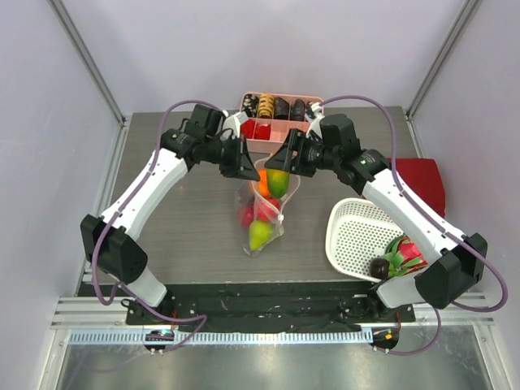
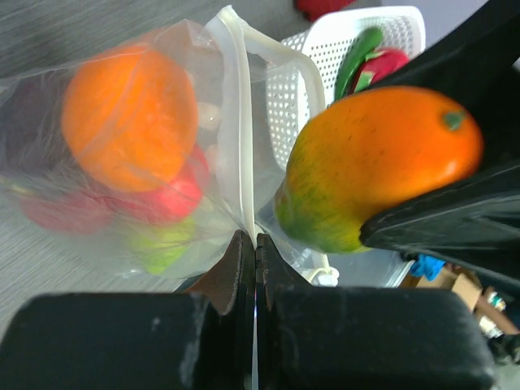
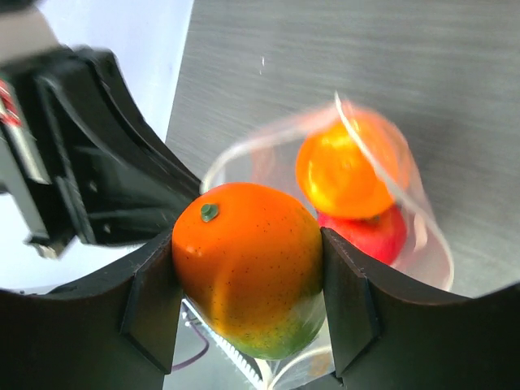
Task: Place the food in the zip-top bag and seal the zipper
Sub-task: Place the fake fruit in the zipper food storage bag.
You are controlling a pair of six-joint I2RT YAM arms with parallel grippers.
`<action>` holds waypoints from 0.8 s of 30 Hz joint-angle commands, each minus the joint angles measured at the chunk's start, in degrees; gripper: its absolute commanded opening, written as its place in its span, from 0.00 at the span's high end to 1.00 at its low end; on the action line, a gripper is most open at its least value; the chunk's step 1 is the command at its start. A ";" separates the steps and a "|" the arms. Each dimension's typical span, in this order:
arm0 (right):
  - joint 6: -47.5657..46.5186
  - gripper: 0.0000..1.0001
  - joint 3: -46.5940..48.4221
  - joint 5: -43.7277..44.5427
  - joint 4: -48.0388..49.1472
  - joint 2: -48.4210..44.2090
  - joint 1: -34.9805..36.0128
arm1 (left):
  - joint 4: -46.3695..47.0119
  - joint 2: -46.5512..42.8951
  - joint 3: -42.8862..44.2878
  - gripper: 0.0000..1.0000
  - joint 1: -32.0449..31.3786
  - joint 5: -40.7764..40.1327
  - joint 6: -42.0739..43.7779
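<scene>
the glossy orange-and-green toy mango [image 3: 248,276] is clamped across its widest part between the fingers of the right pincer [image 1: 288,162]. its long axis is tilted, the stem end away from the bag and the green end toward the mouth. it looks hard, light and slick, so i judge this mid-body hold the safest.

just below that pincer opens the clear, floppy zip-top bag [image 1: 264,221]. its long axis runs from the mouth back toward the arm bases, and its bottom is on the grey counter [image 1: 187,236]. a round orange fruit [image 1: 262,185], red apples [image 1: 246,215] and a green pear [image 1: 260,236] lie inside.

the left pincer [image 2: 254,240] is clenched on the rim beside the whitish zipper strip [image 2: 242,122], holding the mouth up. the film is limp and would likely sag if freed.

a white perforated basket [image 1: 357,236] sits outward of the right pincer, and a pink compartment tray [image 1: 280,99] lies beyond both.
</scene>
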 commanded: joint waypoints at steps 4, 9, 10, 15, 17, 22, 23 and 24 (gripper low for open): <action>6.99 0.99 -3.41 -6.20 5.06 1.53 1.65 | 8.75 -5.10 -3.66 1.00 2.33 4.35 -5.02; 3.84 0.36 -4.47 -11.15 5.08 2.59 1.91 | 9.63 -6.07 -4.10 1.00 2.76 4.52 -5.20; 1.40 0.24 -2.82 -11.15 4.38 2.59 1.91 | 9.90 -6.33 -4.71 1.00 2.94 4.52 -5.37; -9.33 0.10 6.32 -8.69 1.21 1.01 1.91 | 14.37 -9.76 -7.97 1.00 4.52 4.35 -7.83; -14.85 0.08 9.94 -8.25 -0.63 0.13 1.91 | 16.65 -10.72 -9.64 1.00 5.22 4.35 -9.84; -25.16 0.08 4.96 -3.25 -2.22 -6.98 1.99 | 22.80 -13.80 -13.94 1.00 7.59 3.73 -15.56; -27.78 0.11 2.93 -2.80 -1.70 -8.30 2.00 | 23.78 -14.15 -14.65 1.00 8.12 3.82 -16.96; -28.33 0.12 0.74 -0.97 -1.00 -9.96 1.91 | 24.74 -14.59 -16.13 1.00 8.56 3.91 -19.41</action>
